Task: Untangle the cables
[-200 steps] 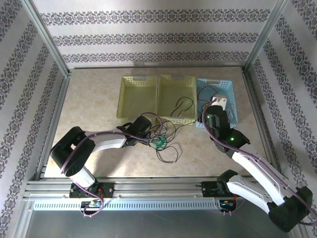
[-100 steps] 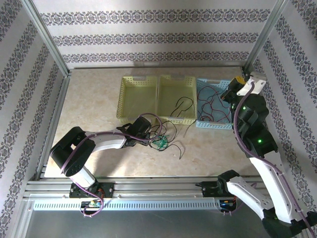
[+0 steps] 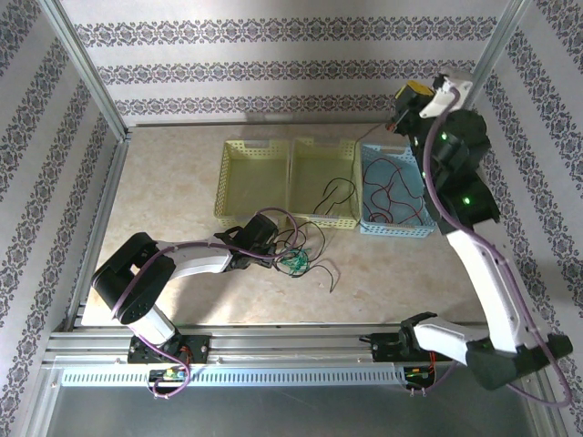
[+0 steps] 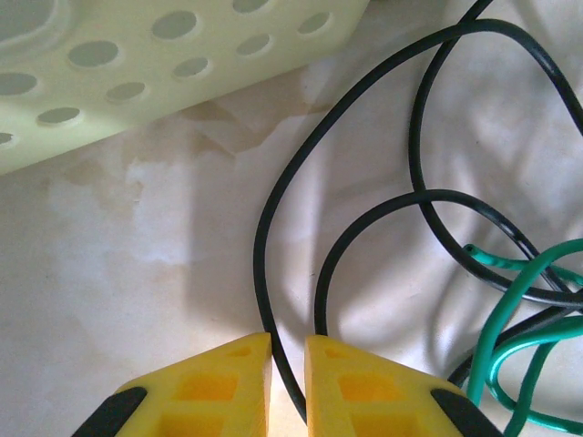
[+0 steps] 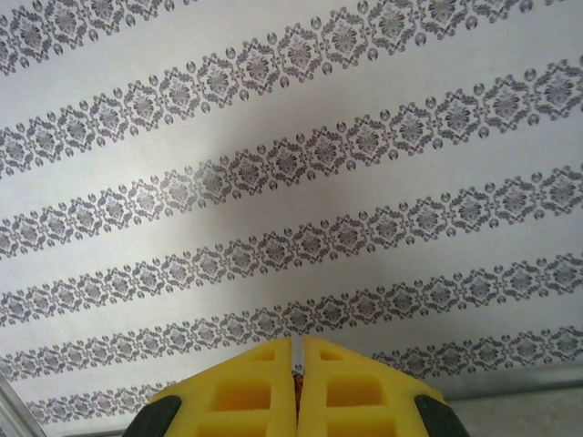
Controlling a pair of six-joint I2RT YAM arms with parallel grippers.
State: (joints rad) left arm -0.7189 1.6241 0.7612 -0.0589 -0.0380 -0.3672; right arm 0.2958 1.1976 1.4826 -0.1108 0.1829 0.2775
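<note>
A beige table (image 3: 173, 200) held a blue basket (image 3: 396, 231) at far right with a yellow basket (image 3: 323, 221) just left of it. The right gripper (image 3: 398, 114) hung high over the blue one, tips pressed together on a strand of the red cable (image 3: 392, 196) coiled inside. The left gripper (image 4: 287, 339), low on the table just near of the yellow basket, held its fingers slightly open around a black cable (image 4: 259, 255) looping beside a tangled green cable (image 3: 294, 264).

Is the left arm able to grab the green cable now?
Probably not right away: the left gripper is slightly open around the black cable. The green cable lies close beside it, reachable once it moves clear.
</note>
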